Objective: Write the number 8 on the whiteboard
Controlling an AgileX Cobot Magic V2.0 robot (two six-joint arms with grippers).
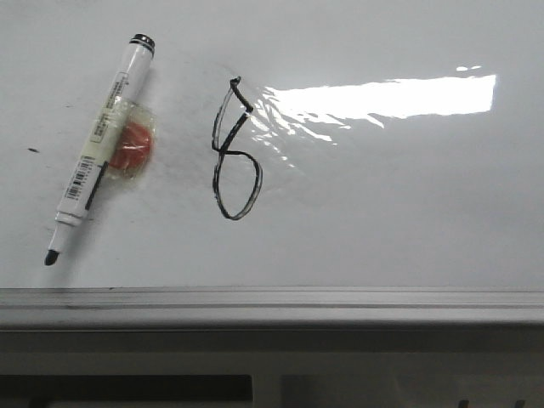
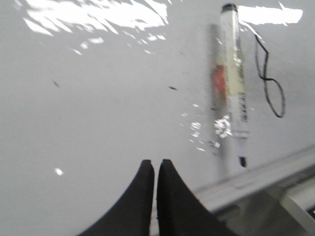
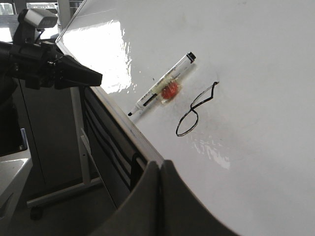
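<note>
A thin black number 8 [image 1: 234, 153] is drawn on the whiteboard [image 1: 382, 221], slanted, with a pointed upper loop and a rounder lower loop. It also shows in the left wrist view [image 2: 269, 78] and the right wrist view [image 3: 196, 109]. A white marker [image 1: 98, 149] with an orange pad taped to it lies uncapped on the board left of the figure. My left gripper [image 2: 156, 164] is shut and empty above the board's near edge, well clear of the marker [image 2: 234, 73]. My right gripper [image 3: 160, 164] is shut and empty at the board's edge. Neither gripper shows in the front view.
The grey metal edge rail [image 1: 272, 299] runs along the board's near side. A bright glare patch [image 1: 382, 98] lies right of the figure. Small black specks [image 1: 32, 150] mark the board. The left arm [image 3: 49, 66] and a stand leg [image 3: 81, 147] show in the right wrist view.
</note>
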